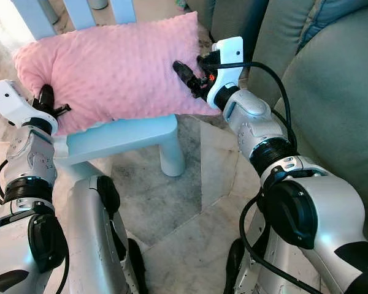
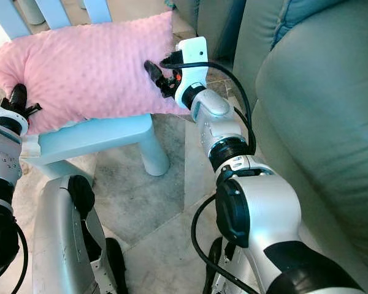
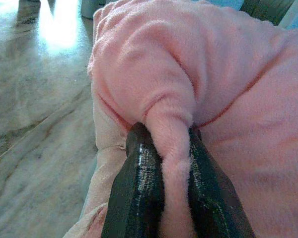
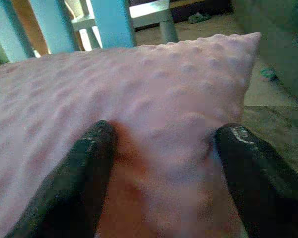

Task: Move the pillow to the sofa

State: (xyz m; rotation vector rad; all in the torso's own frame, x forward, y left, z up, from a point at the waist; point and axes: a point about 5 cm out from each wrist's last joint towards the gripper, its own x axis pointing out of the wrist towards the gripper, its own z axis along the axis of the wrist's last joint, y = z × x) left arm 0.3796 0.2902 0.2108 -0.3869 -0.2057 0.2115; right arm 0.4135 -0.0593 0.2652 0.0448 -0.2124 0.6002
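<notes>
A pink dotted pillow point(image 1: 113, 67) lies on a light blue child's chair point(image 1: 119, 138). My left gripper point(image 1: 47, 101) holds the pillow's left corner; in the left wrist view a fold of pink fabric point(image 3: 171, 148) is pinched between the two black fingers point(image 3: 136, 188). My right gripper point(image 1: 187, 76) rests against the pillow's right end, its fingers point(image 4: 89, 168) spread wide on the dotted surface point(image 4: 159, 148). The grey-green sofa point(image 1: 337, 92) stands to the right of the chair.
The chair's blue backrest slats point(image 1: 80, 12) rise behind the pillow, and its front leg point(image 1: 170, 153) stands on the marble floor point(image 1: 172, 208). A black cable point(image 1: 276, 79) loops over my right forearm. My own legs point(image 1: 92, 239) fill the foreground.
</notes>
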